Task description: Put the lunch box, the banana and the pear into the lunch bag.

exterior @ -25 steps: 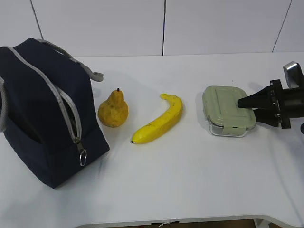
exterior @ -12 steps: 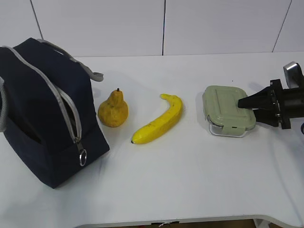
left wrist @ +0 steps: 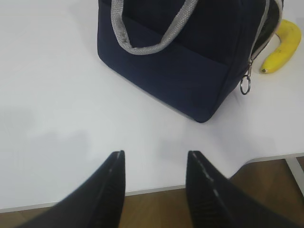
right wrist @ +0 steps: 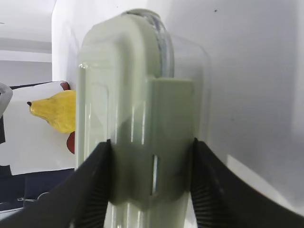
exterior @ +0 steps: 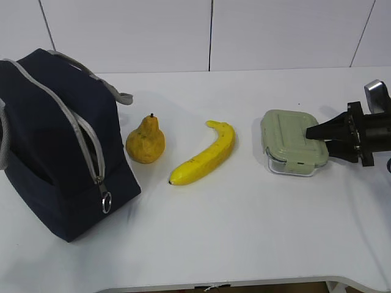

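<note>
The left gripper (left wrist: 154,183) hangs with its jaws spread and empty, back from the lunch bag (exterior: 52,146) near the table's front edge. The right gripper (right wrist: 147,185) has its jaws pressed against the lunch box (exterior: 293,141) on both sides, clamping it at its right end.

Nothing is packed yet. The bag stands at the far left, its zipper parted. Just to its right sits the pear (exterior: 145,141), then the banana (exterior: 204,155), then the box, farthest away. All three remain to be loaded. Between box and bag lie both fruits, so the carry should pass above them.
</note>
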